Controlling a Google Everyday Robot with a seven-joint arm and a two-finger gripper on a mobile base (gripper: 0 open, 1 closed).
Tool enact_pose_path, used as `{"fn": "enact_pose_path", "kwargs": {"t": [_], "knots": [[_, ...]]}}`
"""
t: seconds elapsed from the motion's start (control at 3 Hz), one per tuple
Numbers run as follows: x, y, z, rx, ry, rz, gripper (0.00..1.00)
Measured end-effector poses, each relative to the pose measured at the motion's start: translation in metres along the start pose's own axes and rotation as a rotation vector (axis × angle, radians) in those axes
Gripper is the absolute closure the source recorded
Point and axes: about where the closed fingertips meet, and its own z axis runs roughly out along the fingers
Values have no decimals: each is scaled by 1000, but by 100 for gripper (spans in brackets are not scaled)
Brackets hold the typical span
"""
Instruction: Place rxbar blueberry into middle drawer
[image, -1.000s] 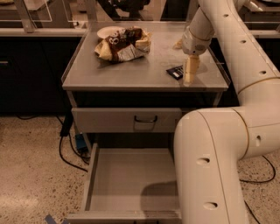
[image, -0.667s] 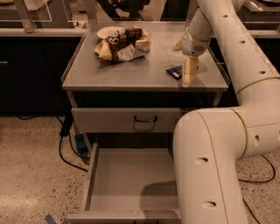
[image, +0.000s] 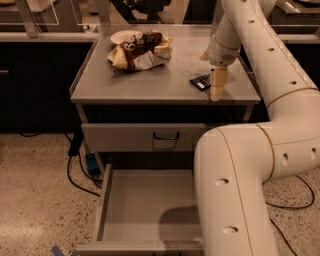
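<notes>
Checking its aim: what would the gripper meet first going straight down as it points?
Probably the bare grey metal tabletop beside the flat navy snack bar; the gripper hangs close beside it, depth unclear.

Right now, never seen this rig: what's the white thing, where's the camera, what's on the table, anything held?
The white jointed thing is a single robot arm on a mobile base. There is one camera view. Its mounting isn't recorded, but it looks down past the arm at a metal cabinet. The arm ends in a pincer, pointing down at the right side of the cabinet top. Right beside it a small dark-blue snack bar lies flat on the top; the pincer is open and not gripping it. At the back left sit a heap of snack bags and a white plate. Below, a closed drawer sits above an open drawer, where the bar should go.
</notes>
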Motion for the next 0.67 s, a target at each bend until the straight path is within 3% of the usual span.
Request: {"fn": "enact_pose_path", "kwargs": {"t": [0.33,0.67], "knots": [[11,4,13,-25,15,23,0],[10,-6,18,6,11,22,18]]}}
